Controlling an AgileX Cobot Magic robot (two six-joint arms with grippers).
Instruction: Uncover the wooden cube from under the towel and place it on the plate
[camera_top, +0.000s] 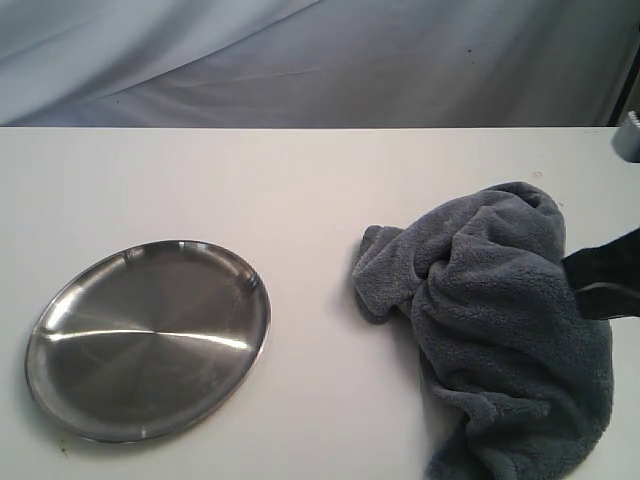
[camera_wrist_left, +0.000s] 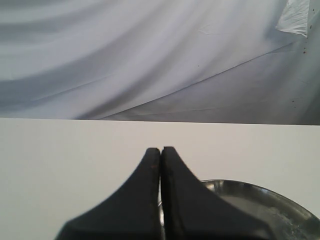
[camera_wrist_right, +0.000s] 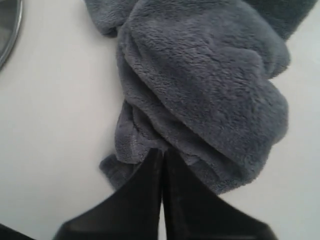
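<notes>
The dark blue-grey towel (camera_top: 500, 330) lies bunched in a heap on the right of the white table, and no wooden cube shows anywhere. The shiny steel plate (camera_top: 150, 338) rests empty at the front left. My right gripper (camera_top: 572, 275) comes in from the right edge above the towel. In the right wrist view that gripper (camera_wrist_right: 162, 151) is shut, its tips over the towel (camera_wrist_right: 200, 85) hem with no cloth seen between them. My left gripper (camera_wrist_left: 160, 149) is shut and empty, well above the table beside the plate (camera_wrist_left: 270, 202); the exterior view does not show it.
A white table (camera_top: 300, 190) runs to a back edge, with draped grey cloth (camera_top: 320, 60) behind it. Bare tabletop separates plate and towel. A sliver of the plate's rim (camera_wrist_right: 7, 25) shows in the right wrist view.
</notes>
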